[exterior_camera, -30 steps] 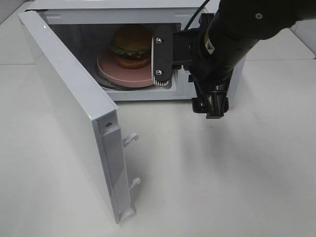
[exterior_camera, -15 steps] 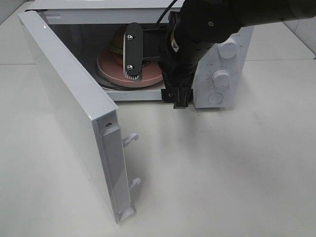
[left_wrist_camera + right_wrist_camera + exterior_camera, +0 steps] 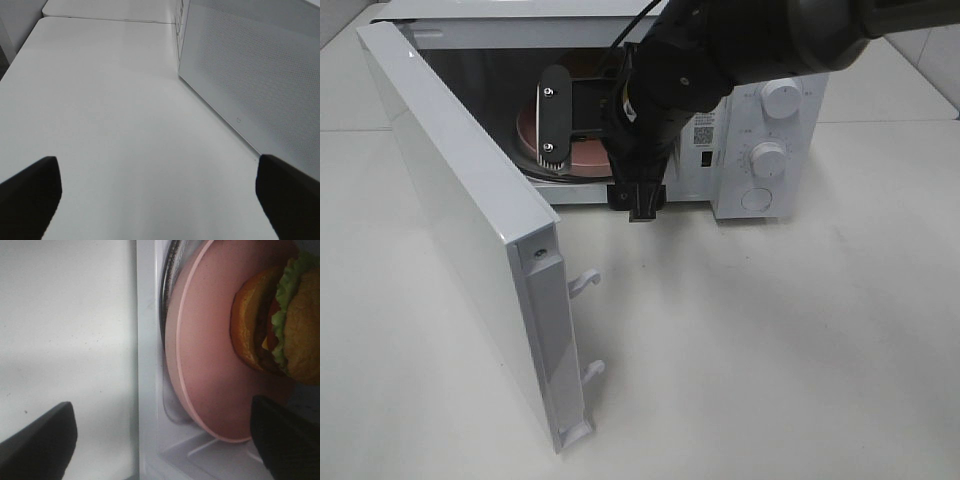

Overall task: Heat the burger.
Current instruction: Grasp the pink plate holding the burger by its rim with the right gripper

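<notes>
1. Right gripper (image 3: 592, 150): jaws spread wide, nothing between them, turned on its side in front of the microwave (image 3: 760, 130) opening; one flat finger (image 3: 554, 122) shows black against the pink plate, the other points down over the front sill
2. Right wrist view: both fingertips at the frame corners, well apart, touching neither the plate nor the burger
3. Burger (image 3: 280, 320) sits on the pink plate (image 3: 205, 365) inside the microwave cavity; hidden behind the right arm in the high view, where only the plate rim (image 3: 525, 135) shows
4. Left gripper (image 3: 160, 195): jaws far apart, empty, over bare white table (image 3: 110, 115) beside the microwave's open door
5. Microwave door (image 3: 470, 230) stands swung open to the left of the cavity, latch hooks (image 3: 585, 285) facing the table
6. Control dials (image 3: 768, 158) right of the cavity, unobstructed
</notes>
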